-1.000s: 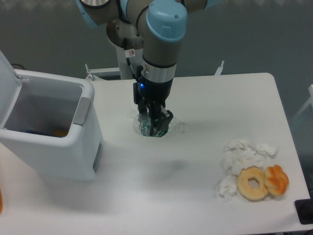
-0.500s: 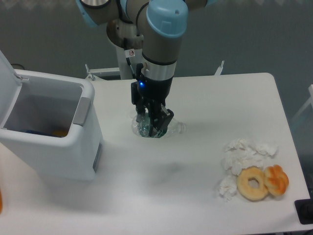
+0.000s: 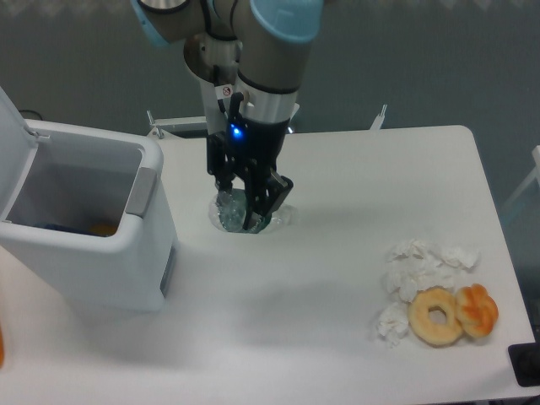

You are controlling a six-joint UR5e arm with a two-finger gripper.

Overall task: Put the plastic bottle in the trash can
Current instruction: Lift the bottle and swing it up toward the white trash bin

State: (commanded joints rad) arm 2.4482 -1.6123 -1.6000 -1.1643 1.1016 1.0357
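1. My gripper (image 3: 242,209) is clamped on the plastic bottle (image 3: 229,213) — fingers closed across its crumpled clear body, green label band just visible between them. Bottle is held high over the tabletop (image 3: 337,287), near the back edge; it is well clear of the surface.
2. Trash can (image 3: 110,253) stands just to the bottle's left in the camera view, lid swung up, mouth open; something orange lies inside.
3. Step in hand, as I judge it: carry to the bin. Do it well — raise above the rim first, then travel sideways, so the bottle does not knock the grey handle or the near wall.
4. The walls are thin and dented; a slip looks possible. Keep the wrist steady.
5. Let go only when centred over the opening.
6. Tissues (image 3: 418,270) and doughnuts (image 3: 451,314) lie well apart, off my path.
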